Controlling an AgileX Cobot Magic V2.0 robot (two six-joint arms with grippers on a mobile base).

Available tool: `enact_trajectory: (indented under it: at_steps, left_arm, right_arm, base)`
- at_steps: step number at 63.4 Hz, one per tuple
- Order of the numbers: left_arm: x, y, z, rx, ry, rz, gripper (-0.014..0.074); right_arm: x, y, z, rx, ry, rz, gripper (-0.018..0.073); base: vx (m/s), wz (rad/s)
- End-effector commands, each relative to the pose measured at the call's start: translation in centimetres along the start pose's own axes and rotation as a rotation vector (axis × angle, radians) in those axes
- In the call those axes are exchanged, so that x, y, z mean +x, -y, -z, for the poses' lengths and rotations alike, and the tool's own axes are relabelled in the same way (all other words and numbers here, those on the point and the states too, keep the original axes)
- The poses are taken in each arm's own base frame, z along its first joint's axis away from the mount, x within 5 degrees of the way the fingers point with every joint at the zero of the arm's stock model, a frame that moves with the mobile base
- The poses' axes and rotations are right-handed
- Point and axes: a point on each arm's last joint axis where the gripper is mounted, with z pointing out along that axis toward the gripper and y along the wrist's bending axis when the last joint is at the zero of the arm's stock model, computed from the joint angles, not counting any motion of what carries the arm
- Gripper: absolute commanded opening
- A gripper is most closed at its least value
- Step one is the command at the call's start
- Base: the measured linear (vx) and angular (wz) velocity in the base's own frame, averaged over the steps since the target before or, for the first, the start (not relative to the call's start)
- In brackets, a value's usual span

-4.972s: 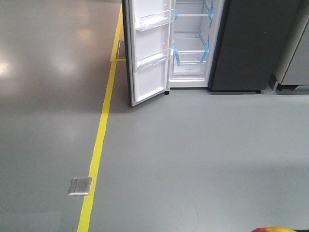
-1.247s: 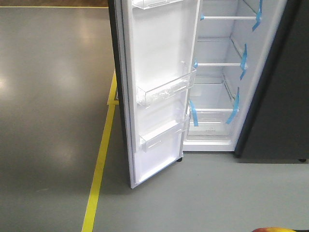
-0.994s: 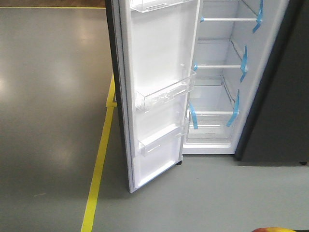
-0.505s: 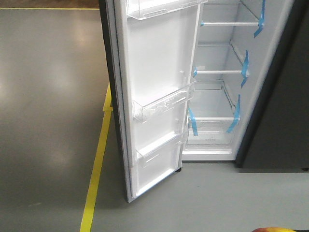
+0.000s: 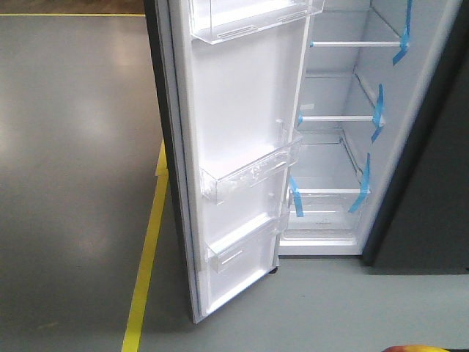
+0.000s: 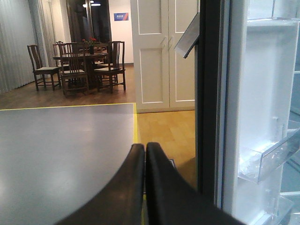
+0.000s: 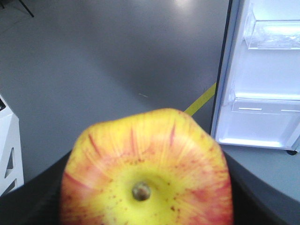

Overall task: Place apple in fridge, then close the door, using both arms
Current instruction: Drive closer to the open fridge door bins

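Clear plastic bins (image 5: pixel 253 165) gleam against the smooth white lining of the door (image 5: pixel 242 95); left of the door, grey floor (image 5: pixel 73 147) shines softly; apple (image 7: pixel 145 164) skin glossy.

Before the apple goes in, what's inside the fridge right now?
In the fridge, only bare clear shelves with blue tape strips show. Its top is out of frame, and the open door hides its left edge.

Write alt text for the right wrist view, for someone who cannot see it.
A red-streaked yellow apple, stem facing the camera, fills the lower middle of the view, held between the right gripper's black fingers. Behind it lie grey floor, a yellow floor line and, at the right, the open fridge door with clear bins.
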Motion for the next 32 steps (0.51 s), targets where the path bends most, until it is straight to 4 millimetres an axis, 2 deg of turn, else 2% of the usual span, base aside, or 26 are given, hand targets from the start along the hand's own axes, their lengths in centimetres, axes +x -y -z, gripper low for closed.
enact_trajectory:
  at_steps: [1, 32]
  left_arm:
    - [0.00, 0.05, 0.08, 0.006, 0.066, 0.005, -0.0006]
    - [0.00, 0.05, 0.08, 0.006, 0.066, 0.005, -0.0006]
  right_arm:
    - [-1.20, -0.05, 0.31, 0.002, 0.078, -0.009, 0.0356]
    - [-1.20, -0.05, 0.31, 0.002, 0.078, -0.009, 0.0356]
  base:
    - [0.12, 0.02]
    - [0.12, 0.02]
